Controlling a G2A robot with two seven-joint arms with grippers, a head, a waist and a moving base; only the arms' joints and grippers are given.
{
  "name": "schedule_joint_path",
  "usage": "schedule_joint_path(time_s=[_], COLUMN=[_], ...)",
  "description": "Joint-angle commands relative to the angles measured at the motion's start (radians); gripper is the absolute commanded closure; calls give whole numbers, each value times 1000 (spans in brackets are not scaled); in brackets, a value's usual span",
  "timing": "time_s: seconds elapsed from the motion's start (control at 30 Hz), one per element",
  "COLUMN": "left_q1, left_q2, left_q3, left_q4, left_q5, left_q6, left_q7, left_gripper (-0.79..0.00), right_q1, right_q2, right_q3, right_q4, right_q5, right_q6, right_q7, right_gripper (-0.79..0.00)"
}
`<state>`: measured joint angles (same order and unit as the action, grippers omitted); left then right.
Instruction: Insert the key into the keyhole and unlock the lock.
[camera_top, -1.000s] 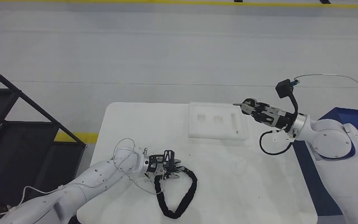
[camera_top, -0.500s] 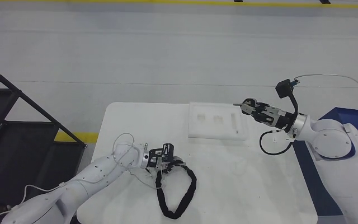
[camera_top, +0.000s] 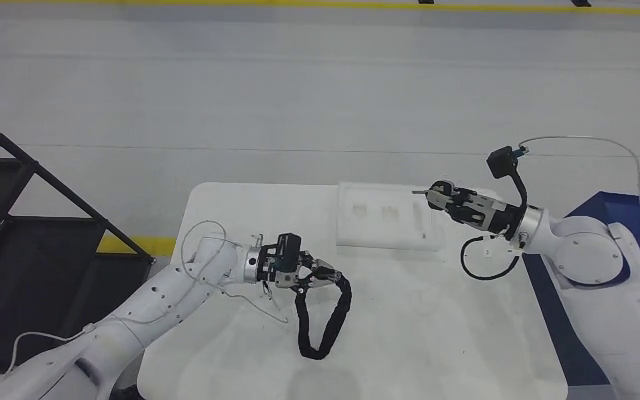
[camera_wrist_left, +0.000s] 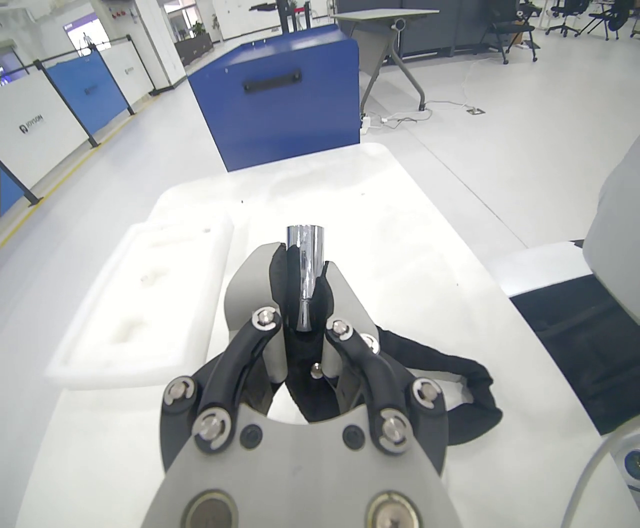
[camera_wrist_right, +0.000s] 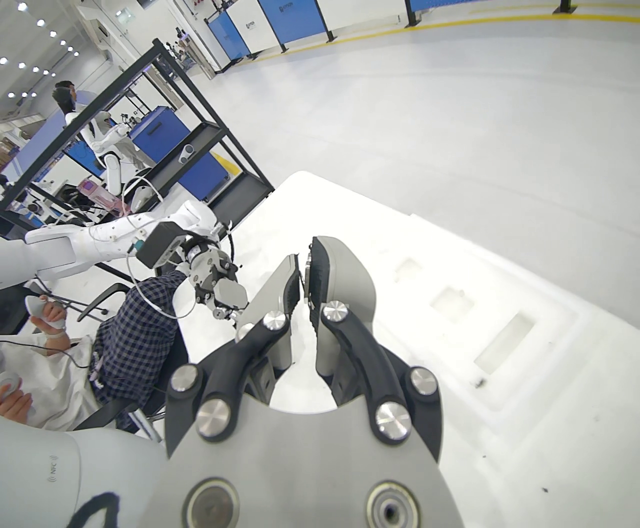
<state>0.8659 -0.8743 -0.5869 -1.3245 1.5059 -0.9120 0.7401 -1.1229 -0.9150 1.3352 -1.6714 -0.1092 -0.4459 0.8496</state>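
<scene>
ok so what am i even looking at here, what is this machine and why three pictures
It is a robot with two arms working at a white table. One picture looks down from above the arms; the other two come from cameras on each wrist, so each shows that arm's own tool up close. On the table lies a white foam tray. The left tool is shut on a cable lock: a shiny metal barrel with a black loop trailing onto the table. The right tool, above the tray, pinches a thin piece of metal, most likely the key.
</scene>
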Motion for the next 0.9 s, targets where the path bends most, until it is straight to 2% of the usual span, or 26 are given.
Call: schedule_joint_path(time_s=[0.0,0.13,0.43,0.67,0.87], left_q1=[-2,-9,-42,-70,-74], left_q2=[0,-6,-31,-73,-98], left_q3=[-11,-30,-51,-31,-16], left_q4=[-20,-46,-87,-59,-6], left_q5=[-16,-43,-86,-124,-102], left_q6=[-17,-18,-2,45,79], left_q7=[15,29,-3,6,87], left_gripper=[0,0,0,0,0], right_q1=[16,38,35,17,8], right_q2=[3,3,10,17,21], right_q3=[-17,-44,-12,10,14], right_q4=[-11,-41,-178,-229,-246], right_q5=[-5,7,191,277,280], right_q6=[36,67,125,143,175], right_q7=[103,177,263,320,330], right_gripper=[0,0,0,0,0])
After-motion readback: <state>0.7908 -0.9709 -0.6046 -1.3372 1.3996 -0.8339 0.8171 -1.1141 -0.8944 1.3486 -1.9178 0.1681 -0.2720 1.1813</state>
